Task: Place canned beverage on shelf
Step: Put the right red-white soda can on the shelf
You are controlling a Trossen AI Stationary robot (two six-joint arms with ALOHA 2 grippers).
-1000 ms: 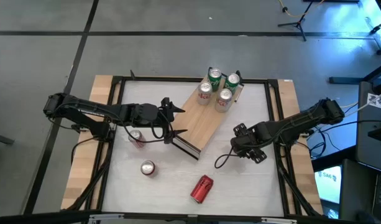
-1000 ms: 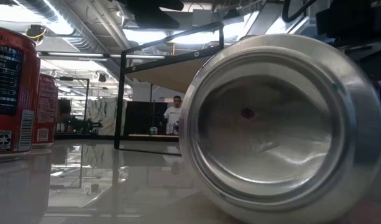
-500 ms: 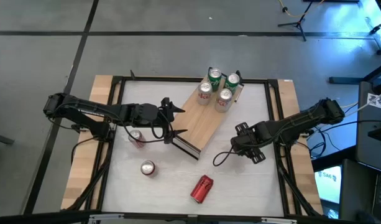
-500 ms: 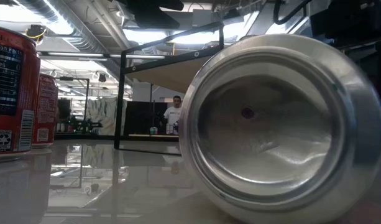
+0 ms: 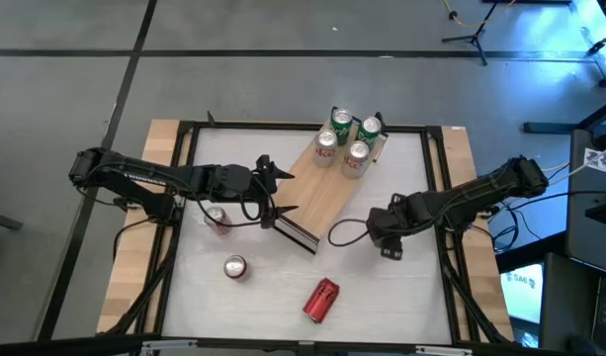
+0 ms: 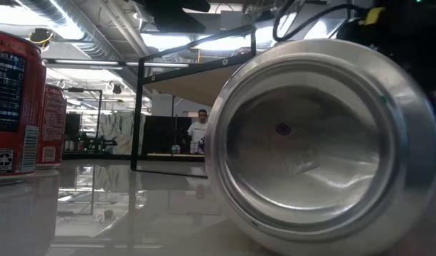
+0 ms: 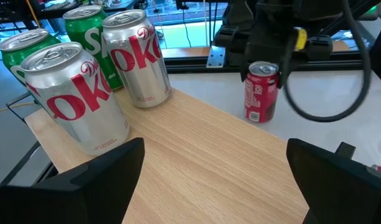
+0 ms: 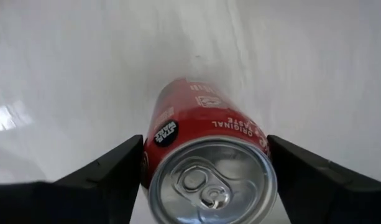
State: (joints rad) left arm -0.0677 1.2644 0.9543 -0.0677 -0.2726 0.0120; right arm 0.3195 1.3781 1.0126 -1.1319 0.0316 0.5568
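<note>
The shelf (image 5: pixel 317 193), a light-wood board on a dark frame, stands aslant on the white table. Two silver cans (image 7: pixel 72 99) and two green cans (image 7: pixel 91 31) stand at its far end. My left gripper (image 5: pixel 276 188) is open and empty over the shelf's near end (image 7: pixel 215 162). My right gripper (image 5: pixel 384 235) is partly open and points down over an upright red can (image 8: pixel 206 158), which stands on the table right of the shelf (image 7: pixel 261 90). Its fingers (image 8: pixel 103 180) stand on either side of the can's top; the left wrist view shows the can's body bare below the gripper.
Two more red cans (image 5: pixel 216 218) stand upright left of the shelf and nearer the front (image 5: pixel 234 267). Another red can (image 5: pixel 320 300) lies on its side near the front; its base fills the low view (image 6: pixel 317 142). A black frame (image 5: pixel 184 133) rims the table. A person (image 6: pixel 201 131) stands far behind.
My right gripper has turned while pointing down at the table, and has shifted slightly toward the table's left edge and the shelf. Its cable loop has swung toward the shelf. The cans and the shelf have kept still.
</note>
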